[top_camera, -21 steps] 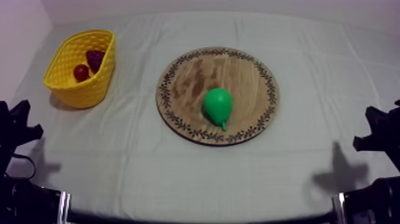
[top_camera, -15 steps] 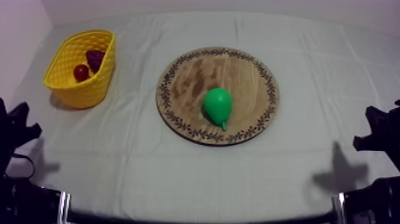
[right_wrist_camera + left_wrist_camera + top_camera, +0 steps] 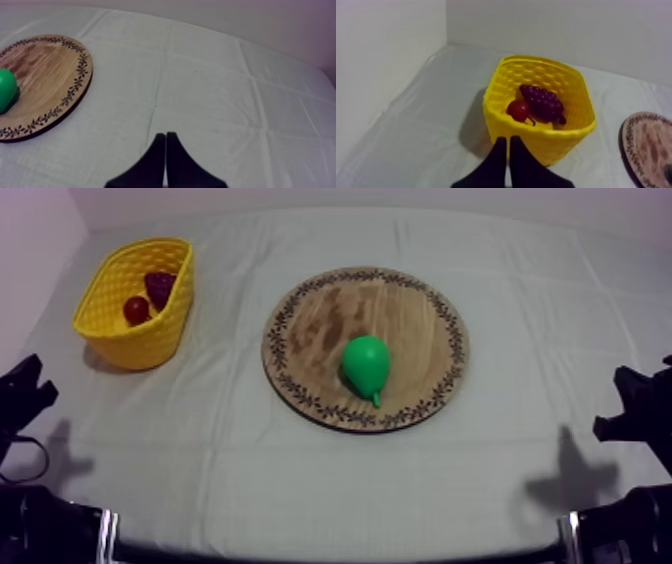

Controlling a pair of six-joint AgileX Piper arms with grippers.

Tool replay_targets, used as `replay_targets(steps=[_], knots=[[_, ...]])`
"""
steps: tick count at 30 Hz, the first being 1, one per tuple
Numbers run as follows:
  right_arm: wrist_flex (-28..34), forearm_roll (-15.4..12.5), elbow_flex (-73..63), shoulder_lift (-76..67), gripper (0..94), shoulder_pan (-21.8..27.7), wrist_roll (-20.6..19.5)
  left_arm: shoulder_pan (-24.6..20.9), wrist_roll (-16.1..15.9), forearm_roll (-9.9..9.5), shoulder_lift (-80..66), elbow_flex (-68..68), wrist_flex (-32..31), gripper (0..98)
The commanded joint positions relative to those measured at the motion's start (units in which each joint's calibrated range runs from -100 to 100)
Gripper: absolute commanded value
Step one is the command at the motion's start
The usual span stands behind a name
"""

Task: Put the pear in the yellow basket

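A green pear [image 3: 366,363] lies on its side on the round wooden board [image 3: 420,318] at mid-table, stem toward the front. The yellow basket [image 3: 150,338] stands at the far left with a bunch of grapes [image 3: 159,286] and a small red fruit [image 3: 136,310] inside. My left gripper [image 3: 25,388] hovers well above the table at the left edge, well short of the basket. In the left wrist view its fingers [image 3: 507,139] lie together as a wedge, just before the basket [image 3: 546,145]. My right gripper [image 3: 165,134] is shut over bare cloth, the pear [image 3: 6,89] far from it.
Grey-white cloth covers the table, with open cloth between the board and the basket and to the right of the board [image 3: 45,75]. A wall rises behind the basket and along the left side. The board's rim [image 3: 646,145] shows beside the basket in the left wrist view.
My left arm has shifted a little toward the left edge in the top view. The pear, board, basket and right arm have not moved.
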Motion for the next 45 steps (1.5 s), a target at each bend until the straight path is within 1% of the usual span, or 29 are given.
replay_targets(steps=[1, 7, 11, 14, 18, 21, 27, 29, 35, 39, 43, 45], knots=[[0.1, 0.0, 0.1, 0.0, 0.5, 0.0, 0.0, 0.2, 0.5, -0.06, 3.7, -4.1, -0.1, 0.0], [0.1, 0.0, 0.1, 0.0, 0.5, 0.0, 0.0, 1.0, 1.2, 0.19, 14.5, -15.8, 0.0, 0.0], [0.1, 0.0, 0.1, 0.0, 0.5, 0.0, 0.0, 2.2, 0.8, 0.47, 21.5, -23.5, 0.4, 0.0], [0.1, 0.0, 0.1, 0.0, 0.5, 0.0, 0.0, 3.2, 0.2, 1.19, 26.6, -29.6, 1.5, 0.0], [0.1, 0.0, 0.1, 0.0, 0.5, 0.0, 0.0, 5.3, -0.2, 1.74, 33.9, -38.6, 4.2, 0.0], [0.1, 0.0, 0.1, 0.0, 0.5, 0.0, 0.0, 7.4, 0.2, 1.63, 39.2, -45.2, 5.7, 0.0], [0.1, 0.0, 0.1, 0.0, 0.5, 0.0, 0.0, 11.0, 1.4, 1.45, 49.1, -56.4, 6.5, 0.0], [0.1, 0.0, 0.1, 0.0, 0.5, 0.0, 0.0, 12.2, 1.9, 1.02, 52.2, -59.4, 6.6, 0.0], [0.1, 0.0, 0.1, 0.0, 0.5, 0.0, 0.0, 16.3, 4.8, -1.62, 60.5, -66.8, 6.6, 0.0], [0.1, 0.0, 0.1, 0.0, 0.5, 0.0, 0.0, 18.7, 5.5, -2.66, 65.2, -70.7, 6.8, 0.0], [0.1, 0.0, 0.1, 0.0, 0.5, 0.0, 0.0, 21.3, 5.8, -3.38, 68.8, -74.2, 8.3, 0.0], [0.1, 0.0, 0.1, 0.0, 0.5, 0.0, 0.0, 22.9, 6.4, -4.17, 70.2, -75.6, 9.1, 0.0]])
